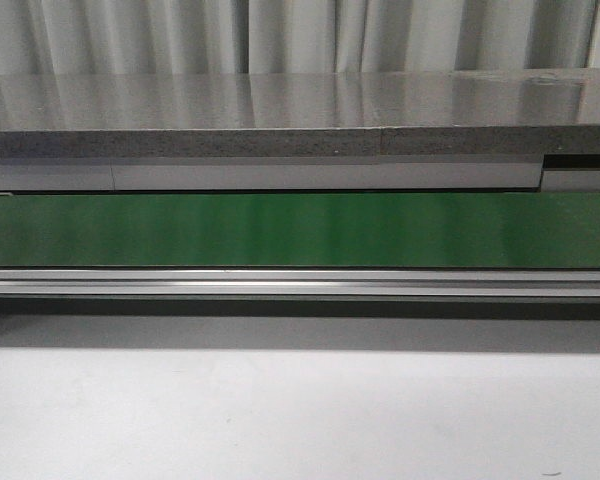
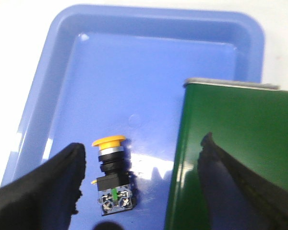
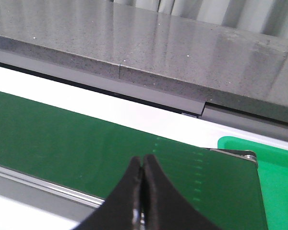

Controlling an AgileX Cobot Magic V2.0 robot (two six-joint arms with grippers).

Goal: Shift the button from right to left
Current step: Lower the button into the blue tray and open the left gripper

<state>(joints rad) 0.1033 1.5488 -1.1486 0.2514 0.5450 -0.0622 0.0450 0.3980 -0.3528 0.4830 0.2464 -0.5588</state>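
The button (image 2: 112, 175), a yellow cap on a black body with a small green mark, lies on its side in the blue tray (image 2: 149, 72) in the left wrist view. My left gripper (image 2: 143, 155) is open above it, one finger (image 2: 57, 182) left of the button, the other finger (image 2: 240, 182) over the end of the green belt (image 2: 230, 158). The button is free, touched by neither finger. My right gripper (image 3: 143, 163) is shut and empty above the green belt (image 3: 86, 143). Neither gripper shows in the front view.
The green belt (image 1: 300, 230) runs across the front view, with a metal rail (image 1: 300, 283) in front and a grey stone ledge (image 1: 280, 110) behind. A green tray (image 3: 273, 167) sits past the belt's end in the right wrist view.
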